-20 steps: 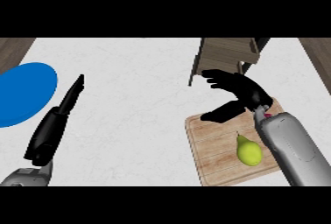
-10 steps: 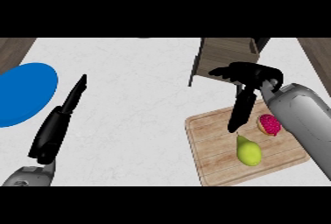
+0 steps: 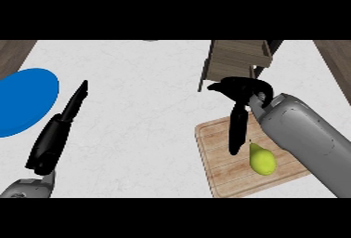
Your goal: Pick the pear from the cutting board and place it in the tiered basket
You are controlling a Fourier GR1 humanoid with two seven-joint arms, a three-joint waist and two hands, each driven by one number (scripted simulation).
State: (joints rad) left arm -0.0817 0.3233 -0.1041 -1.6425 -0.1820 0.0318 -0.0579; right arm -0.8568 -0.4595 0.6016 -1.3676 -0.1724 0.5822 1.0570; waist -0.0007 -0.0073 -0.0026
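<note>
A yellow-green pear (image 3: 262, 159) lies on the wooden cutting board (image 3: 223, 160) at the lower right. My right hand (image 3: 241, 97) hovers over the board's far left part, its fingers pointing left and its thumb straight down, with the thumb's tip just left of the pear and not touching it. That hand is open and holds nothing. The wooden tiered basket (image 3: 237, 58) stands just beyond the hand, at the top right. At the left, well away from the board, my left hand (image 3: 58, 132) rests open with straight fingers.
A blue plate (image 3: 21, 100) lies at the left edge of the white counter. Dark wood edges border the counter at the upper left and upper right corners.
My right forearm has swung to the left and lower in my view, and the hand has turned so its thumb points down beside the pear. A red object seen beside the forearm is now hidden. The left hand has stayed put.
</note>
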